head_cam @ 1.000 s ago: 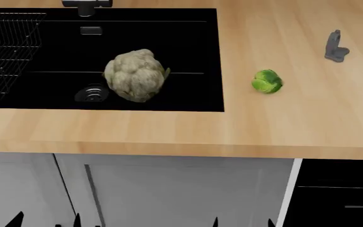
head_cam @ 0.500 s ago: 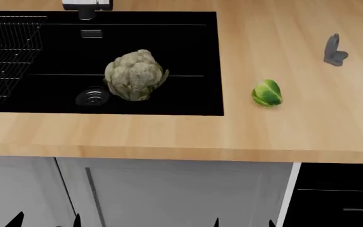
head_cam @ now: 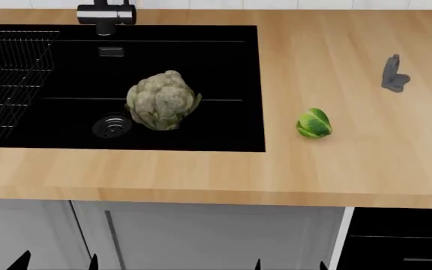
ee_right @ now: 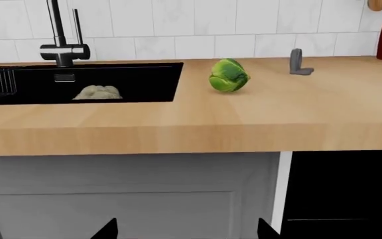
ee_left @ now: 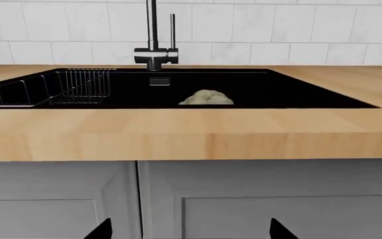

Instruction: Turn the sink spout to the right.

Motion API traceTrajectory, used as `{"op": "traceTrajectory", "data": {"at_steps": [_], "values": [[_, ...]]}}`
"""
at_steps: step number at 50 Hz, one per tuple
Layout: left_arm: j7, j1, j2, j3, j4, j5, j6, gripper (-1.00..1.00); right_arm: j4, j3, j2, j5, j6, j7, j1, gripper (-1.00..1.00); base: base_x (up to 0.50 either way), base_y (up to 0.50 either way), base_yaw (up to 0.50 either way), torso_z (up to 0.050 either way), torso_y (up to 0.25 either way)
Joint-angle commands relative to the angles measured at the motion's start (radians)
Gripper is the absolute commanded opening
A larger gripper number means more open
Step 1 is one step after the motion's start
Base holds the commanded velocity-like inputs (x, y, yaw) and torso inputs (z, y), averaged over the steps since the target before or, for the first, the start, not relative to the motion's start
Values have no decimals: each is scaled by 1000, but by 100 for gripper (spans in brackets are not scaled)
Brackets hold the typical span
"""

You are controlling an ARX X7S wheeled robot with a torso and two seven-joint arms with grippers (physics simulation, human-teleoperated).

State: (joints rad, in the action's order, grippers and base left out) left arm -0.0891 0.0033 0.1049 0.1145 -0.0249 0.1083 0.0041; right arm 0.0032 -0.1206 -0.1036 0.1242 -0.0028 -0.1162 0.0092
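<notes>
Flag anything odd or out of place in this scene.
A whole cauliflower sits in the sink beside the drain, and a green cabbage lies loose on the countertop. Nothing looks spilled or damaged.

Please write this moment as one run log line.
phase: approach | dark gunmetal sink spout: untouched | both pincers: low, before cabinet, apart from spout | matte black rectangular sink: holds cauliflower

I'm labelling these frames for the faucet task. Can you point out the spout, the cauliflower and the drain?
spout [head_cam: 106, 15]: head view, on its horizontal cylinder.
cauliflower [head_cam: 161, 100]: head view, on the middle of its head.
drain [head_cam: 111, 124]: head view, on its metal ring in the sink floor.
</notes>
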Motion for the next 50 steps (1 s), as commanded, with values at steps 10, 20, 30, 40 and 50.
{"op": "traceTrajectory", "data": {"at_steps": [10, 20, 30, 40, 50], "values": [[-49, 0, 15, 29, 10, -22, 15, 100, -16, -20, -18, 1, 18, -45, -2, 100, 0, 0, 0, 45, 0], [-110, 17, 29, -17, -134, 9, -59, 100, -227, -29, -70, -21, 240, -81, -11, 100, 0, 0, 0, 0, 0], [-141, 27, 81, -54, -329, 17, -178, 100, -442, 4, -126, -33, 399, -121, -4, 100, 0, 0, 0, 0, 0], [-167, 20, 124, -96, -486, 66, -312, 100, -595, 58, -164, -16, 584, -150, 21, 100, 0, 0, 0, 0, 0], [-218, -3, 158, -156, -622, 85, -447, 100, -684, 112, -187, 4, 685, -165, 68, 100, 0, 0, 0, 0, 0]]}}
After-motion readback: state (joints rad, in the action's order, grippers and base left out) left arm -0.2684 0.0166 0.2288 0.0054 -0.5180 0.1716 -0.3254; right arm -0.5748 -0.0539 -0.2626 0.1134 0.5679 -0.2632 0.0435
